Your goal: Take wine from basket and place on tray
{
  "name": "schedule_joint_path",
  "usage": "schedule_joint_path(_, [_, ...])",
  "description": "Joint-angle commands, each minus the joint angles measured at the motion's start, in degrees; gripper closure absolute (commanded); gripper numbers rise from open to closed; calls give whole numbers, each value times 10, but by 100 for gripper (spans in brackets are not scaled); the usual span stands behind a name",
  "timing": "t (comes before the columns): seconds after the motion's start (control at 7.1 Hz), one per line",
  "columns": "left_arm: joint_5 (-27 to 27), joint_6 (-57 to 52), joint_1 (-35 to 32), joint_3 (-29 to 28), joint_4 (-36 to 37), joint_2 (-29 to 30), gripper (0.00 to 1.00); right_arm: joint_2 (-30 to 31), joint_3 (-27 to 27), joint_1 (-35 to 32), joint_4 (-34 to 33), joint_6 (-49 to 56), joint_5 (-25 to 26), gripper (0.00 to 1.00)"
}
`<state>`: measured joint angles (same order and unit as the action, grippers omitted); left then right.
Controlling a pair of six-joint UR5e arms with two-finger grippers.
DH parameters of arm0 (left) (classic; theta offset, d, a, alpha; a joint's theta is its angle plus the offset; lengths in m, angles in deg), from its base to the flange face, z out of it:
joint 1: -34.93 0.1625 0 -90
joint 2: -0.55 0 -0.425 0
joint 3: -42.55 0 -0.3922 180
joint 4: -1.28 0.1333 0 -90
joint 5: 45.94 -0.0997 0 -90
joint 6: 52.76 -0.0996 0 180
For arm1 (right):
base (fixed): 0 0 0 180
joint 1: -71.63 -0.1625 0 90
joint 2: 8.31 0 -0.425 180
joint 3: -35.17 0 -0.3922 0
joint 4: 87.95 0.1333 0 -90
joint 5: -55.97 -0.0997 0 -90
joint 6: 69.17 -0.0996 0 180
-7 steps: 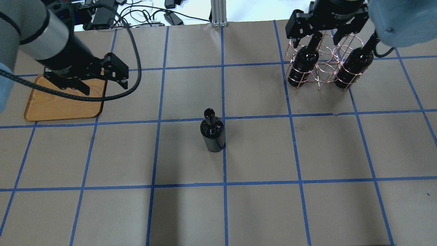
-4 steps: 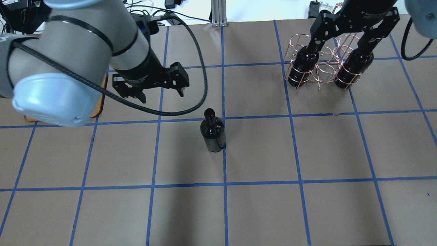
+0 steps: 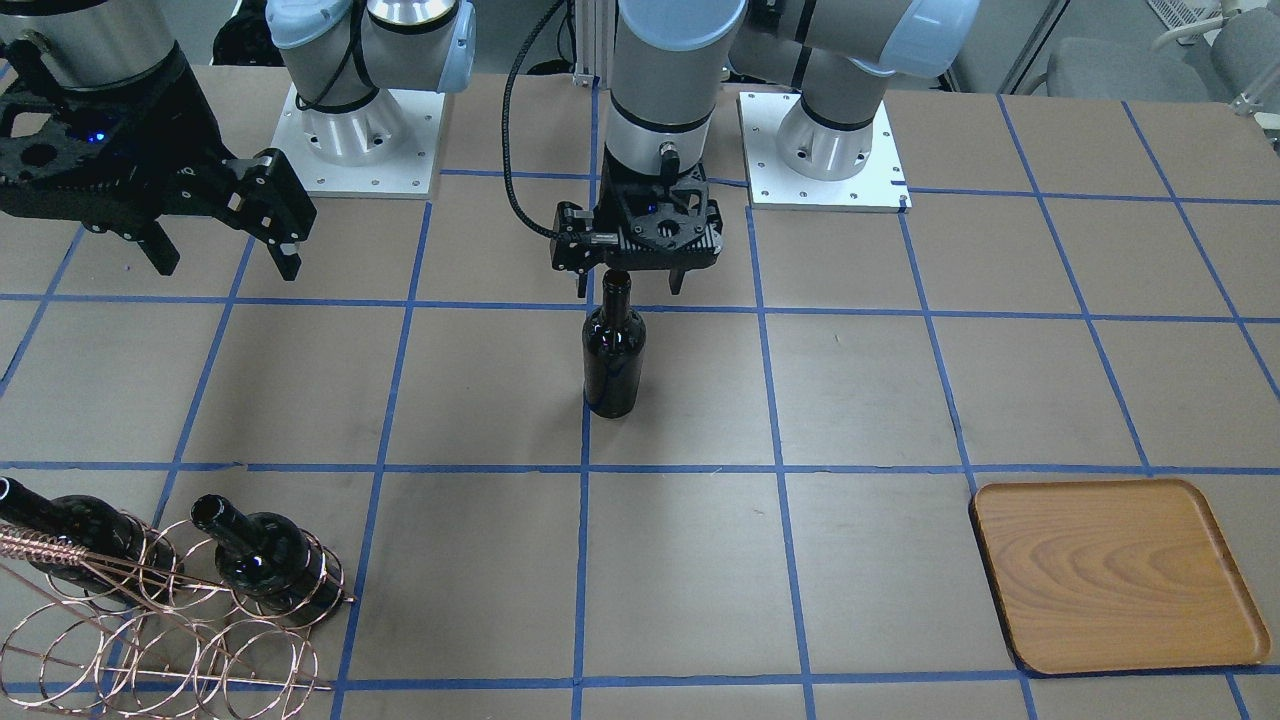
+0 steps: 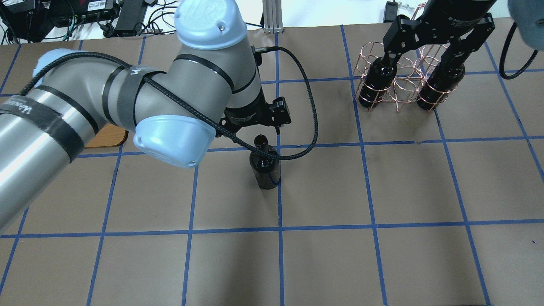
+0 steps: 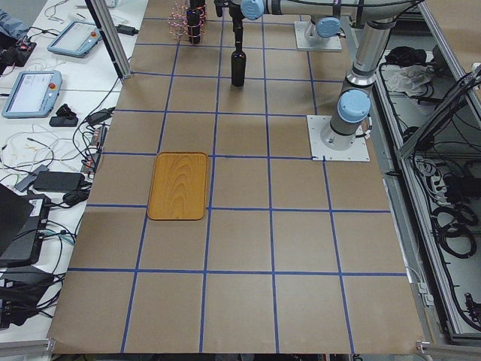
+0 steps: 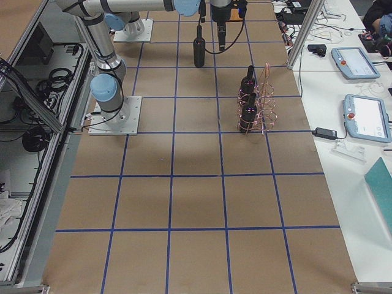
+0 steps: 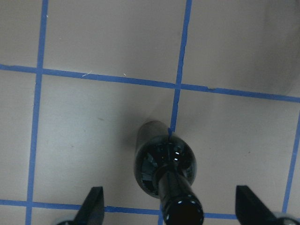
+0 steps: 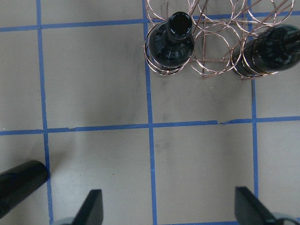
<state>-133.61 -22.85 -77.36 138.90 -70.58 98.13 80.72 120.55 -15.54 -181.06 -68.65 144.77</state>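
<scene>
**One bottle on the table, two in the basket**

One wine bottle (image 3: pixel 613 350) stands upright near the middle of the table (image 3: pixel 900 400), its base touching a blue tape line (image 3: pixel 780 468). We see the left gripper (image 3: pixel 631 288) directly over it, fingers (image 7: pixel 92 206) spread wide on either side of the mouth and touching nothing.

The right gripper (image 3: pixel 228 262) hangs raised on the robot's side of the basket (image 3: pixel 150 640), fingers apart and holding nothing. The basket sits by the far edge on the robot's right with two bottles (image 3: pixel 265 565) in its rings. The tray (image 3: pixel 1115 575) lies flat by the same edge on the robot's left, well apart from the bottle, with open table between them.

Brown paper gridded in blue tape covers the table. Beyond the far edge we make out cables (image 4: pixel 170 17) and teach pendants (image 5: pixel 30 90) on white desks.
</scene>
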Motion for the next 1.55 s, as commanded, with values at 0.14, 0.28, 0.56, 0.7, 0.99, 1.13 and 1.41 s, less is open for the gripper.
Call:
schedule_joint_path(0.14, [-6, 9, -14, 5, -2, 14, 9, 0, 0, 0, -1, 0, -6, 0])
schedule_joint_path(0.28, [-7, 2, -14, 6, -1, 14, 10, -1, 2, 0, 1, 1, -6, 0])
schedule_joint_path(0.56, [-7, 2, -14, 8, -2, 14, 36, -4, 3, 0, 1, 2, -4, 0])
schedule_joint_path(0.7, [-7, 2, -13, 10, -2, 13, 49, -1, 2, 0, 4, 0, -1, 0])
schedule_joint_path(0.99, [-7, 2, -12, 12, -1, 12, 70, -1, 3, 0, 32, 1, 78, 0])
schedule_joint_path(1.13, [-7, 2, -12, 13, -1, 12, 74, -2, 3, 0, 25, 1, 82, 0])
schedule_joint_path(1.41, [-7, -5, -11, 11, 1, 5, 100, 0, 2, 0, 21, -7, 34, 0])
